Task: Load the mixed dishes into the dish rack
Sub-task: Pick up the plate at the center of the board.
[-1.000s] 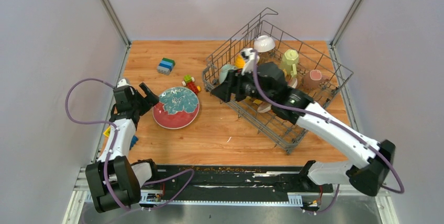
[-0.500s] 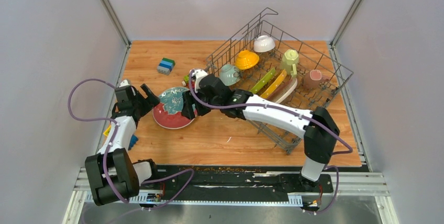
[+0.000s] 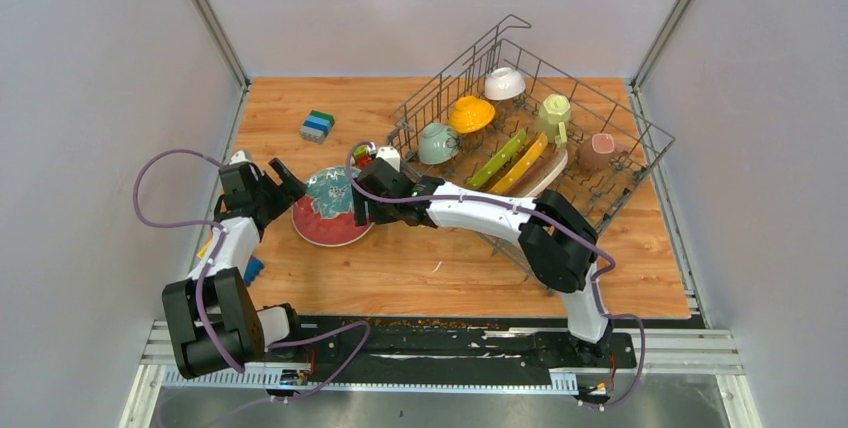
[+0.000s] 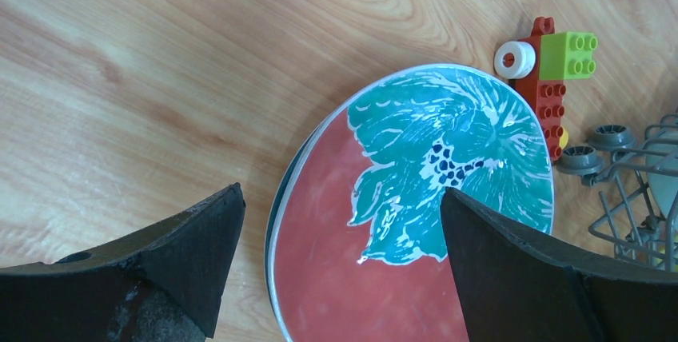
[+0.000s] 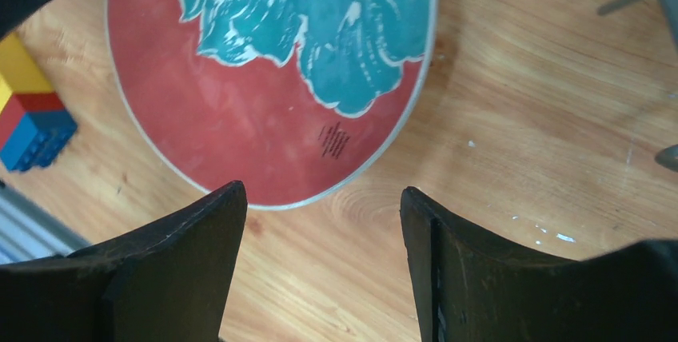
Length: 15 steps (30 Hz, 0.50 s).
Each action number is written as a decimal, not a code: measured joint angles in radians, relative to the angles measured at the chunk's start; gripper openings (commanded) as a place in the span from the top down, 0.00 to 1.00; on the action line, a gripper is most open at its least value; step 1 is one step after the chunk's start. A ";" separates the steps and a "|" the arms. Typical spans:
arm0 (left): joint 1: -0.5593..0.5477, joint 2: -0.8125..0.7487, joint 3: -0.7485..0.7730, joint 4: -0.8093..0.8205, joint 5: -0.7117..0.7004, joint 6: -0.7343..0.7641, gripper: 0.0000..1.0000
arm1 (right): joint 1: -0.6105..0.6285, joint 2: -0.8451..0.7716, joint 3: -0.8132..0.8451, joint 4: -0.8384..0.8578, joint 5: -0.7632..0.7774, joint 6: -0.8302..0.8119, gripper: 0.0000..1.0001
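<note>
Nearest the bases, a blue toy block (image 3: 253, 269) sat on the counter (image 3: 430, 283) beside the left arm. Beyond it the red plate with a teal flower (image 3: 322, 216) lay flat on the wood, outside the dish rack (image 3: 612, 193) and just left of it. The left tool (image 4: 340, 190) gaped wide at the plate's left rim, gripping nothing. The right tool (image 5: 321, 190), stretched across from the rack side, was poised at the opposite rim, less widely open and empty (probably so one braces while the other lifts an edge). Farther back, a teal mug (image 3: 436, 142), a yellow bowl (image 3: 470, 113) and leaning plates (image 3: 520, 160) sat between the tines.
</note>
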 measured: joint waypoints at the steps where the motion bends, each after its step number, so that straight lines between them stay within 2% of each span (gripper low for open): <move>1: 0.002 0.008 0.000 0.009 0.007 0.000 0.02 | -0.001 0.005 0.000 -0.003 0.023 0.020 0.30; 15: 0.005 0.119 -0.009 0.114 0.086 -0.014 0.10 | -0.018 0.139 0.072 -0.002 0.187 0.195 0.41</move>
